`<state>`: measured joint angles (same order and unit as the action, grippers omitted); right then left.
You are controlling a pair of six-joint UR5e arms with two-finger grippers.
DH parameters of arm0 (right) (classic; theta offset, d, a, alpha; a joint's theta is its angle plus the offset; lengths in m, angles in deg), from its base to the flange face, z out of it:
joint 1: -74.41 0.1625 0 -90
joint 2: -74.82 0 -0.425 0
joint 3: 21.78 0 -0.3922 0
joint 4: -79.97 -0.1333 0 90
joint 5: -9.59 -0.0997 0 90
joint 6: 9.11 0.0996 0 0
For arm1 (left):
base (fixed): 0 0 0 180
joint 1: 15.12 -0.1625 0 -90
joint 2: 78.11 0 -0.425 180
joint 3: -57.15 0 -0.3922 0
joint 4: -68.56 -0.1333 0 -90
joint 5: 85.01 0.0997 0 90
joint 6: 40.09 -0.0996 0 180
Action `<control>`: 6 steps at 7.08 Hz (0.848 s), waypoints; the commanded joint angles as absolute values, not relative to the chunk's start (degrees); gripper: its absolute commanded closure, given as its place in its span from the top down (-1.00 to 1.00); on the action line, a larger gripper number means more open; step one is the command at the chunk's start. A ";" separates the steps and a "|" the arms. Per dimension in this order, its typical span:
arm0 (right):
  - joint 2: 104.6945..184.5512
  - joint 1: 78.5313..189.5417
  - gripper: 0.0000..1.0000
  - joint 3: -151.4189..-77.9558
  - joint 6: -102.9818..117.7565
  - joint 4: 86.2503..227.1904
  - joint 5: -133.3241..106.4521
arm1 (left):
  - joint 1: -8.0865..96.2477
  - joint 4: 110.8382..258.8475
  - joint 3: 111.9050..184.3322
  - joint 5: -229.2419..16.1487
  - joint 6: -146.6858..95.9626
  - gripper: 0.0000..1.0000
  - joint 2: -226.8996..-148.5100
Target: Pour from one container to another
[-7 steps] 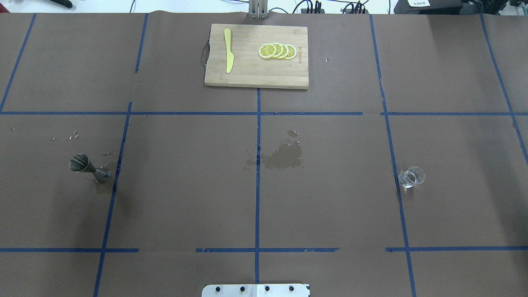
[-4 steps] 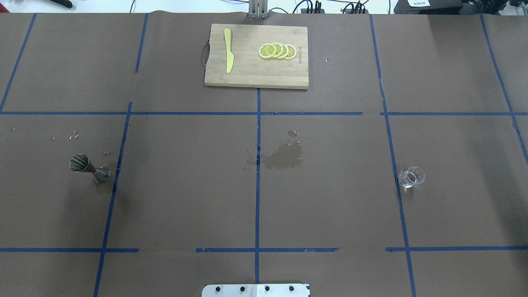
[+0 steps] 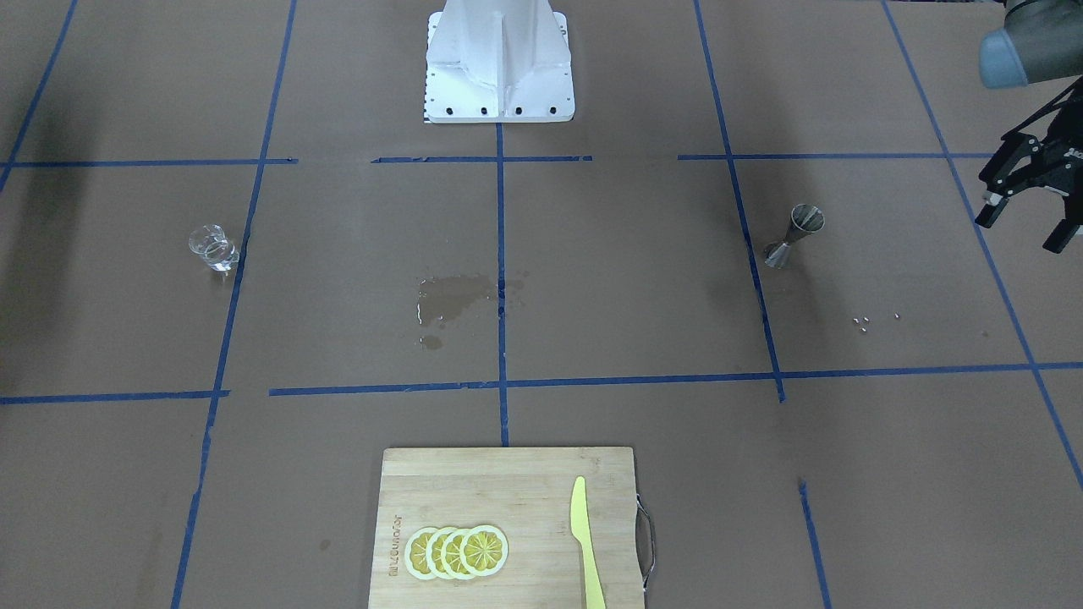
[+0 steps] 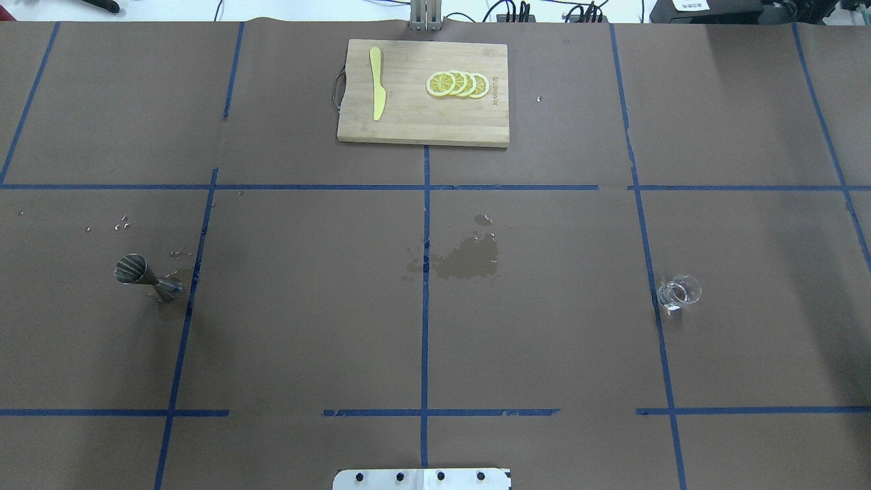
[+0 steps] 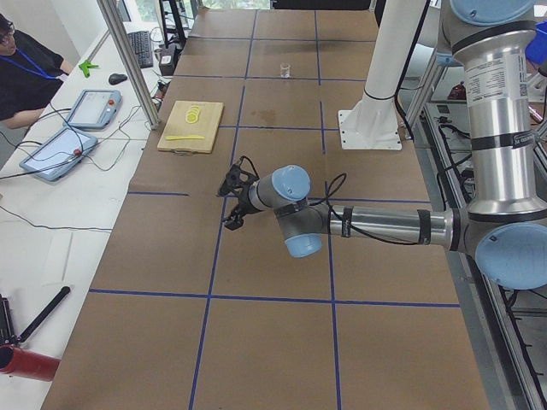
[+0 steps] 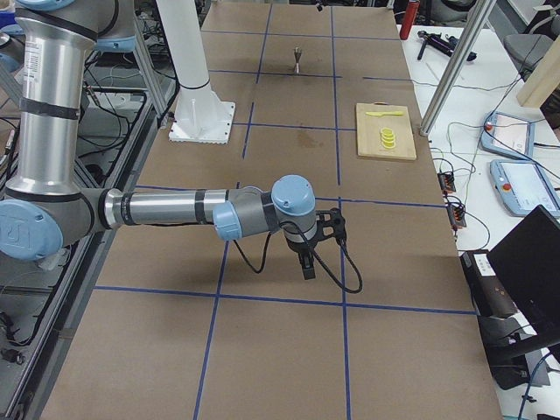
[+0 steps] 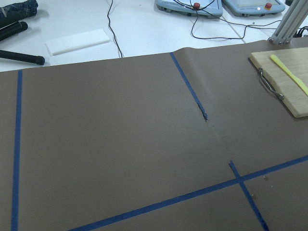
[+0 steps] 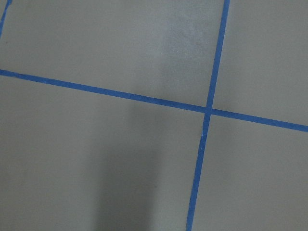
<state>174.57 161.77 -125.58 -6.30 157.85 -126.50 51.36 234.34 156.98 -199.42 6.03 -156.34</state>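
Your worktop (image 4: 306, 327), one second on, shows nothing shifted. The glass beaker (image 4: 679, 291) stands upright on the robot's right side, just beside a blue tape line. The steel jigger (image 4: 146, 278) stands upright well apart from it on the left, and both are exactly where they were a second ago.

No arm enters the overhead view. The left pincer (image 3: 1019, 230) hangs beyond the jigger at the edge of the front view, fingers spread and holding nothing. The right pincer (image 6: 308, 261) shows only from the side camera, above bare paper. You can tell from there that it is spread.

A wet stain (image 4: 466, 262) darkens the paper between the two vessels. The cutting board (image 4: 422, 122) sits at the far edge.

The stillness suggests the pour has not begun. By these pictures the beaker must still be reached and gripped. Whether it holds liquid is too small to tell.
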 commanded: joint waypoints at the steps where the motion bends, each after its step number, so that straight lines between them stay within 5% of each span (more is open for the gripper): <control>1: 174.57 161.77 1.00 -125.58 -6.30 157.84 -126.47 | 44.33 245.63 157.34 -187.90 9.81 1.00 -153.71; 6: 174.57 161.77 1.00 -125.75 -6.13 157.76 -126.47 | 19.48 249.35 157.52 -150.40 13.17 1.00 -151.15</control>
<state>174.57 161.77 -125.66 -6.13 157.79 -126.47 25.64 248.93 157.55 -159.61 13.00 -151.39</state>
